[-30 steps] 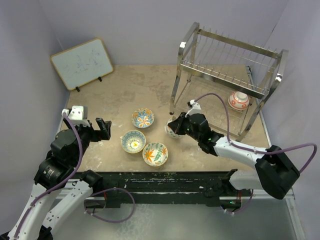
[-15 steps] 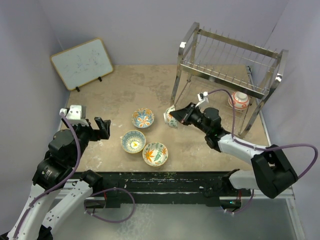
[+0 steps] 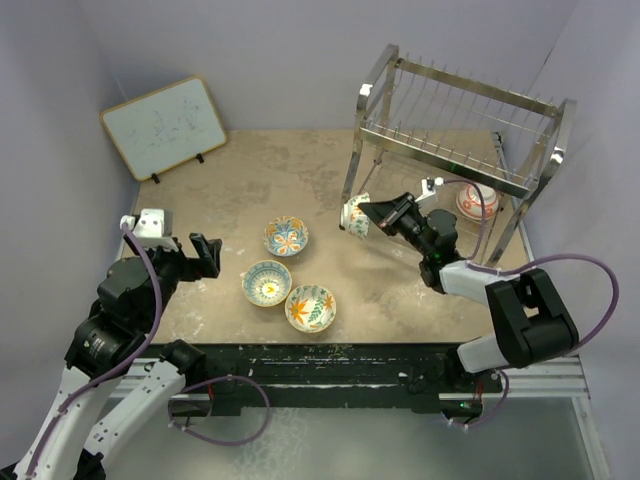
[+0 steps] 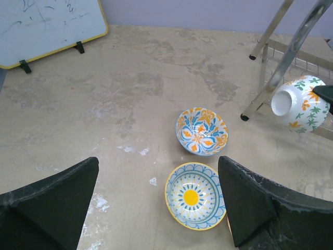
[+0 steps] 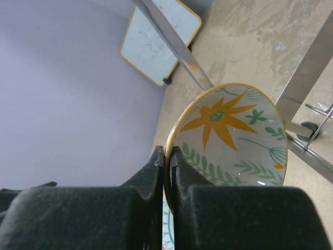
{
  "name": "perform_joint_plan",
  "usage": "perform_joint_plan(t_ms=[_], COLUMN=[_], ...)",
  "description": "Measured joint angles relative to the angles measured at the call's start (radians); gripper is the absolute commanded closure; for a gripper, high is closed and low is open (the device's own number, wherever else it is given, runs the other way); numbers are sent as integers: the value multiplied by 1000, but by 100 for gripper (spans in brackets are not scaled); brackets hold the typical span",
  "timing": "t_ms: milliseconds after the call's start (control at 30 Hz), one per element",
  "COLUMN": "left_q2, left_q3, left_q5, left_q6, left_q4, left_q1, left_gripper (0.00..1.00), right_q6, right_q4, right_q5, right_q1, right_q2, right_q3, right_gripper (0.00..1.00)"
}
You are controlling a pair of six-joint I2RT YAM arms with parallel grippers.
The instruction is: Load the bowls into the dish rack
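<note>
My right gripper [image 3: 368, 214] is shut on the rim of a cream bowl with green leaves and an orange flower [image 3: 354, 215], held on edge in the air by the front left leg of the dish rack [image 3: 455, 160]. In the right wrist view the fingertips [image 5: 156, 156] pinch that bowl's rim [image 5: 229, 140]. The same bowl shows in the left wrist view [image 4: 301, 104]. Three bowls sit on the table: orange-blue [image 3: 287, 237], blue-yellow [image 3: 267, 283], green-leaf [image 3: 311, 307]. A red-orange bowl [image 3: 477, 201] lies on the rack's lower tier. My left gripper [image 3: 205, 257] is open and empty.
A wood-framed whiteboard [image 3: 163, 127] leans at the back left. The rack's chrome legs [image 5: 171, 44] stand close to the held bowl. Purple walls close in the sides and back.
My right gripper has carried the bowl up and to the right, from near the table bowls toward the rack's front left leg. The left arm has not moved.
</note>
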Motion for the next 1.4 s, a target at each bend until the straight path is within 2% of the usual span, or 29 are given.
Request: perform_joint_plan(t_ms=[267,533,800,1167,1400], left_q2=[11,11,12,11,11], left_q3=[10,10,10,10,10], left_q5=[-1,-4,-5,-16,-19], left_q6=[3,10,16,18,18], left_q4=[0,0,0,0,0], left_q1=[0,0,0,0,0], left_gripper=[1,1,1,1,1], right_q6=[109,150,215,226,253], right_q4=[216,281,401,428,460], right_q5=[-28,-24,-13,55,54], right_q1=[-96,-152,-176,-210,-232], right_q2=[117,214,402,473,587], right_q3=[-2,50,167,229,304], right_gripper=[100,100,100,100,100])
